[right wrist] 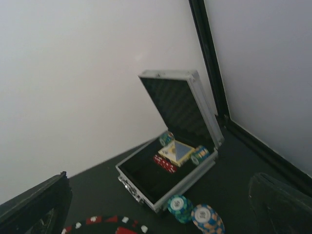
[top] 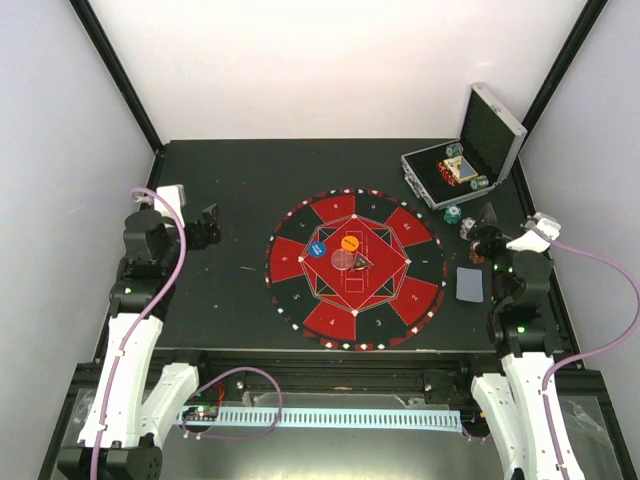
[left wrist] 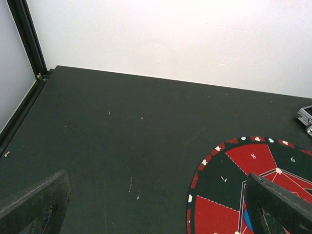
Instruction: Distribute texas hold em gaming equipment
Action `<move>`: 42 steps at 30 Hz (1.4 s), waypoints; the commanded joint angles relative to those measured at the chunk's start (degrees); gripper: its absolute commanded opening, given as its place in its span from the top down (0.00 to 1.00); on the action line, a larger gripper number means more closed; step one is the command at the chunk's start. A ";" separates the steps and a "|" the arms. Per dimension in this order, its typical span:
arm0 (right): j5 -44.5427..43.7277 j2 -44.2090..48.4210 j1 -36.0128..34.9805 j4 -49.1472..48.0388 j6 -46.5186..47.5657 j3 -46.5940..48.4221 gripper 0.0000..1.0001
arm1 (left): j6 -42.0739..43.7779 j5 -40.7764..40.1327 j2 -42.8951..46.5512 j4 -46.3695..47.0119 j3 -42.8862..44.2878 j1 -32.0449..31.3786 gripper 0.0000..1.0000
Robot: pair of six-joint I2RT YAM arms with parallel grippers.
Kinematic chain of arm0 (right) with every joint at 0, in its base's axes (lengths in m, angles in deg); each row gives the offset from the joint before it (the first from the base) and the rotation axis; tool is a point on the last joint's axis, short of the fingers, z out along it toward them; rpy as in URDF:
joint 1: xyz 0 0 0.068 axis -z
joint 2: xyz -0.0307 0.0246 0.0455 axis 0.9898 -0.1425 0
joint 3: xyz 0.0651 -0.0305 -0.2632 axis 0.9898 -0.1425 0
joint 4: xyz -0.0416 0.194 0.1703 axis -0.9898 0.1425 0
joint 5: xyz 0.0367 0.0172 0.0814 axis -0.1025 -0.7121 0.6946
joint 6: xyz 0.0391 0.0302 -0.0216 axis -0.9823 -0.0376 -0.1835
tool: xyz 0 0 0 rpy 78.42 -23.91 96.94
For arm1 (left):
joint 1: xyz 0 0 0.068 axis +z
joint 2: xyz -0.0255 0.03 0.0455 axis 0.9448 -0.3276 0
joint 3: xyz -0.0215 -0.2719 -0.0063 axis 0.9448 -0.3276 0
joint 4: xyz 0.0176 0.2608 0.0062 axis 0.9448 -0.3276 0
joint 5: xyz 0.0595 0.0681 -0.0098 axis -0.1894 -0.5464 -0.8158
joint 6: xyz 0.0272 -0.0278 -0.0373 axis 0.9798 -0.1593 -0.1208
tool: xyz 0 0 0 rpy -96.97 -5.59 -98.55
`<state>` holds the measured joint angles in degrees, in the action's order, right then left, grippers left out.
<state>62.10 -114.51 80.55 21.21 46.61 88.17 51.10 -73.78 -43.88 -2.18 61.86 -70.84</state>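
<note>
Grey chip, round and pale, lies flat at the middle of the mat, a round red-and-black sheet with white pips along its rim. From the chip, the blue disc sits at 10 o'clock, the orange disc at 12, and the black triangle right beside it at 3. Off the mat at 3 o'clock, a grey-blue card lies flat on the matte black counter. At 1 o'clock the silver case stands open with its lid tilted back. Two loose chips lie just in front of it, near the right jaws. The left jaws are at 9 o'clock, well apart from the mat.

The left wrist view shows bare counter and the mat's edge with white numerals, too small to read from above. The left jaws are spread wide and hold nothing. A sliver of blue shows beside one finger.

The right wrist view shows the case's dark ribbed lining. Inside it are two teal chips on edge, a red block with white dots and a yellow-and-blue pack. The loose chips touch; one is teal, the other striped orange and blue. The right jaws are spread wide and empty.
</note>
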 commanded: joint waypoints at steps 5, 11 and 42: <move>2.28 -1.54 -0.13 12.84 -2.07 4.40 0.00 | 0.57 0.36 -0.39 -1.12 0.26 0.27 0.01; 5.07 -3.63 -0.14 20.94 -3.54 8.55 0.00 | 0.05 3.15 0.42 0.05 0.46 0.24 0.01; 4.90 -62.32 5.39 31.53 -1.18 29.35 0.12 | 6.81 -0.04 0.20 3.02 0.51 -2.73 0.01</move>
<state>64.94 -172.74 85.71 54.96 43.70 113.48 56.52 -72.36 -44.69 0.33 62.37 -73.23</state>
